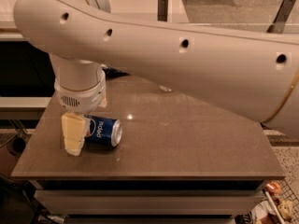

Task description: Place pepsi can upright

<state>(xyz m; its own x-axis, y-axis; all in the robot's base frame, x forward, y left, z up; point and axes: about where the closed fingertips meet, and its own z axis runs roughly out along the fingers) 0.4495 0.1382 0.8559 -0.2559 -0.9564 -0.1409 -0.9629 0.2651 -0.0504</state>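
Note:
The pepsi can (104, 130) lies on its side on the brown table (187, 143), near the front left. Its silver end faces right and its blue side with white lettering faces the camera. My gripper (74, 139) hangs straight down from the big white arm (177, 59), right at the can's left end. It reaches down to the table top and covers that end of the can. I cannot tell whether it grips the can.
Behind the arm, a bit of a dark blue bag (114, 72) and the base of a clear bottle (164, 87) show at the table's back. The table's left edge and front edge are close to the can. A basket with items (275, 204) sits on the floor at the lower right.

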